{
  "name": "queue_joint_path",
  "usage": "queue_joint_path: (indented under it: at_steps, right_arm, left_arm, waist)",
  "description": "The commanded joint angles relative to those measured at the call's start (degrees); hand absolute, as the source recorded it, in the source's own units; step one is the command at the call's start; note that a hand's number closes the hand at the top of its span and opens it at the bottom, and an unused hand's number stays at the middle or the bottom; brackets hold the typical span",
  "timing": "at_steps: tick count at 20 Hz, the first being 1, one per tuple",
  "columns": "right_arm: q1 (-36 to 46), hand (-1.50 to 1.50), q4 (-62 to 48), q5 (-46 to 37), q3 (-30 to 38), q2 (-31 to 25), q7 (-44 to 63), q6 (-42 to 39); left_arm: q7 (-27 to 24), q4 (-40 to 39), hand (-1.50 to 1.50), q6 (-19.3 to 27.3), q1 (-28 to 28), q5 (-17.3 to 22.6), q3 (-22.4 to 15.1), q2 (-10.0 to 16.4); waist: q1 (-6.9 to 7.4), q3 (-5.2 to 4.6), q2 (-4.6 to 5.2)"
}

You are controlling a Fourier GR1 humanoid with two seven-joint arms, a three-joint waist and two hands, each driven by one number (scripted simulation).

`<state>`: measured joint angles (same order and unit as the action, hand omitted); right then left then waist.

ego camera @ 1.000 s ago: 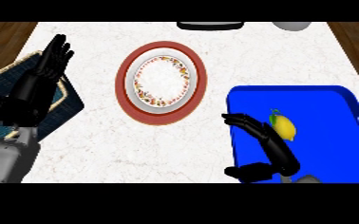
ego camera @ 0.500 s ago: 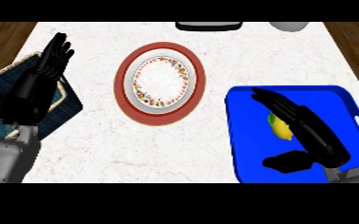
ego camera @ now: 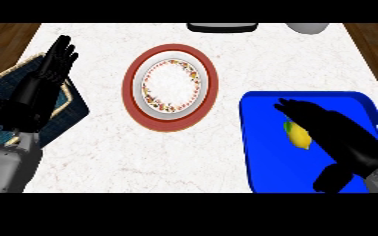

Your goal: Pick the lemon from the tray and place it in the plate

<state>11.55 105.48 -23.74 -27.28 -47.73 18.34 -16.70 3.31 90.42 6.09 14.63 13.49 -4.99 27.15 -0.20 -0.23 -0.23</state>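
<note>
A yellow lemon (ego camera: pixel 297 136) lies on the blue tray (ego camera: pixel 258 145) at the lower right. My right hand (ego camera: pixel 336 132) hovers over it with fingers straight, pointing up-left, and covers the lemon's right side; the thumb hangs below at the tray's front. A white plate with a patterned border (ego camera: pixel 171 85) sits on a round red mat (ego camera: pixel 133 100) at the counter's middle. My left hand (ego camera: pixel 46 77) rests open at the left edge, fingers up.
A dark blue cloth with a woven basket edge (ego camera: pixel 68 100) lies under the left arm. A dark object (ego camera: pixel 221 27) and a grey bowl (ego camera: pixel 308 27) stand at the counter's back edge.
My right hand has moved from the lemon's left side across to its right and over it, fingers stretched out. The lemon, plate and left hand have stayed put.
</note>
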Motion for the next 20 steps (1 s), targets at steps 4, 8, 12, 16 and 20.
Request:
queue_joint_path:
  at_steps: [4, 8, 12, 16, 20]
  right_arm:
    - [5.1, -1.50, -1.7, -1.9, 0.3, 3.4, 10.0, -11.5]
    - [3.9, -1.50, -5.7, -9.1, 0.3, 8.0, 7.7, -10.4]
    - [2.7, -1.50, -8.9, -15.2, -1.3, 9.2, 9.1, -8.6]
    - [1.8, -1.50, -12.4, -16.9, 1.9, 8.8, 5.9, -10.0]
    - [2.5, -1.50, -19.7, -21.9, 2.1, 13.8, 2.6, -7.5]
  left_arm:
    - [-0.6, -3.5, 0.00, -0.7, 3.1, -2.0, 0.9, -2.6]
    - [1.3, 1.7, 0.00, -2.0, -0.4, -2.5, 2.4, -3.0]
    - [1.3, 1.2, 0.00, -2.0, -0.9, -3.8, 1.7, -4.4]
    - [-0.9, 2.9, 0.00, -3.3, -3.6, -5.4, 2.7, -4.7]
    - [1.6, 2.0, 0.00, -4.0, -0.8, -6.2, 4.2, -5.6]
  waist:
    - [0.23, 0.19, 0.30]
    - [0.41, 0.23, 0.22]
    - [0.29, 0.23, 0.23]
    - [0.30, 0.23, 0.19]
    - [0.30, 0.24, 0.25]
